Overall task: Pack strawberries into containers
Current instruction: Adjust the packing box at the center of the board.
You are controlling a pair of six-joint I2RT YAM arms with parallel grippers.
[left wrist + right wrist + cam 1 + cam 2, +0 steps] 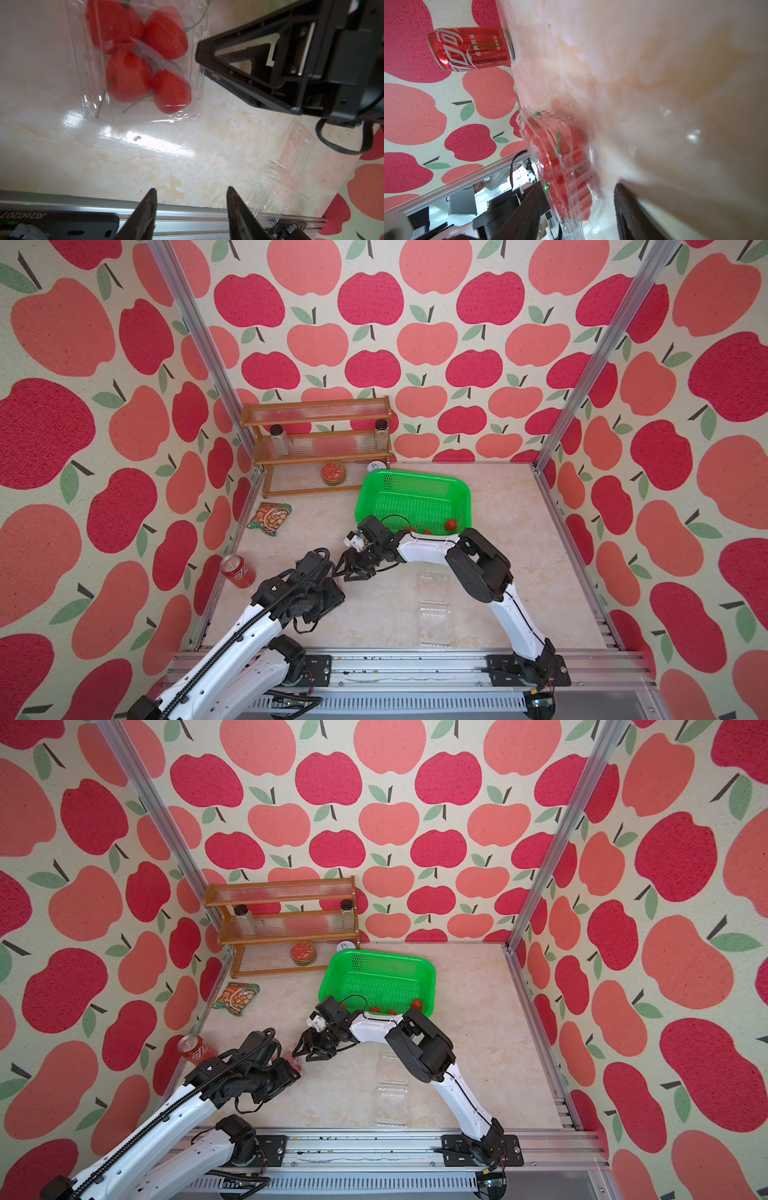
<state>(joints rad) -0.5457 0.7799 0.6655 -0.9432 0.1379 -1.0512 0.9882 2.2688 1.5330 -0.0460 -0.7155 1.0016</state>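
One of the containers (141, 87), a clear clamshell with its lid down, lies on the marble table and holds several strawberries (128, 76). In the left wrist view my left gripper (191, 199) is open and empty, a short way off the box. My right gripper (577, 187) is open, its jaws standing either side of the box's edge (566, 166); its fingers (209, 54) show beside the box. In a top view only a red corner of the box (296, 1061) shows between the two grippers. A second container (434, 605) lies open and empty. More strawberries (451, 524) sit in the green basket (415, 489).
A red soda can (237, 571) stands by the left wall, with a snack packet (269, 518) behind it. At the back left is a wooden rack (320, 443) holding jars and a red-topped tin (334, 472). A metal rail (395, 664) runs along the front edge.
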